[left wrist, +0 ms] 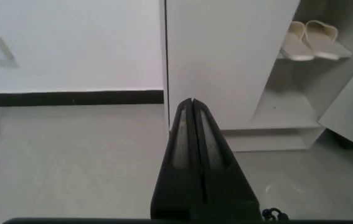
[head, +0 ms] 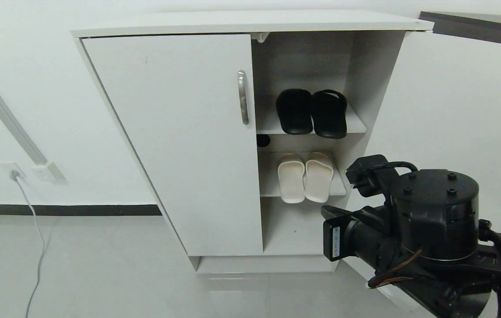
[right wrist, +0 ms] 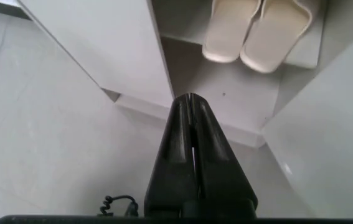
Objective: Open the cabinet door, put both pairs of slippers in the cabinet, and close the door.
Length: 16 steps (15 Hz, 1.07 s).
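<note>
The white cabinet (head: 250,22) has its left door (head: 175,141) shut and its right door (head: 453,123) swung wide open. A pair of black slippers (head: 311,111) lies on the upper shelf. Below them, a pair of white slippers (head: 305,176) rests on the middle shelf (right wrist: 257,31), heels outward. My right gripper (right wrist: 190,99) is shut and holds nothing. It hangs over the floor just outside the open compartment, below the white slippers. My left gripper (left wrist: 192,106) is also shut and holds nothing, low in front of the shut left door, with the white slippers (left wrist: 313,40) off to one side.
The right arm (head: 409,221) stands close beside the open door's inner face (right wrist: 332,137). A metal handle (head: 242,97) is on the left door. A small dark object (head: 263,140) sits behind that door's edge. A wall socket with a cable (head: 34,221) is far left. The grey floor (head: 100,274) is bare.
</note>
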Tool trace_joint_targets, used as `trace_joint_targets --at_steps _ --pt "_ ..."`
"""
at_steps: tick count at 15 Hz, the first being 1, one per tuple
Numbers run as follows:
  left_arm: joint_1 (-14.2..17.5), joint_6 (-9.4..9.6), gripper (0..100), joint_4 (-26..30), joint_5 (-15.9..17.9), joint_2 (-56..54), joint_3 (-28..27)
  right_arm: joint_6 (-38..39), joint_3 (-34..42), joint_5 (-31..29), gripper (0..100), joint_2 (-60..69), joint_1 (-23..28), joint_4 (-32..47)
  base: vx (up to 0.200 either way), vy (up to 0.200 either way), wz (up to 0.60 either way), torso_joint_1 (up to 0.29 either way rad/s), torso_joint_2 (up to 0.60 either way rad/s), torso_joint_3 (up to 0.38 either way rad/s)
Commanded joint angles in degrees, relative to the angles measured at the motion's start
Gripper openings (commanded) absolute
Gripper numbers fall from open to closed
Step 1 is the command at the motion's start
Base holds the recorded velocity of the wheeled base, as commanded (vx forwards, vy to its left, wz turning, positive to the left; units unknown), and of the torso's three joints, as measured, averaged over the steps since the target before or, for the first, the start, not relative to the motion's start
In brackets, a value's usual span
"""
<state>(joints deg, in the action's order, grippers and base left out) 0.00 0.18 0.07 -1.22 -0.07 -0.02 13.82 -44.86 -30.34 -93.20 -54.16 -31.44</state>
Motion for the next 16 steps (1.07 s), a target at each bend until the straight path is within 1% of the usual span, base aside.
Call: trace_joint_targets --at_steps 1,4,16 --pt "0.0 -0.01 0 0.01 -0.01 0.07 0.02 -0.2 0.74 -0.07 0 -0.76 0.2 -0.55 -0.2 0.0 0.0 -0.007 0.01 0.002" --pt "0.0 -0.01 0 0.01 -0.01 0.07 -0.06 -0.29 1.0 -0.07 0 -0.85 0.29 -0.64 -0.2 0.0 0.0 -0.001 0.01 0.001" --pt "0.0 -0.01 0 0.01 -0.01 0.07 0.02 -0.38 1.44 -0.07 0 -1.46 0.29 -0.55 0.0 0.0 0.0 0.0 0.0 0.0"
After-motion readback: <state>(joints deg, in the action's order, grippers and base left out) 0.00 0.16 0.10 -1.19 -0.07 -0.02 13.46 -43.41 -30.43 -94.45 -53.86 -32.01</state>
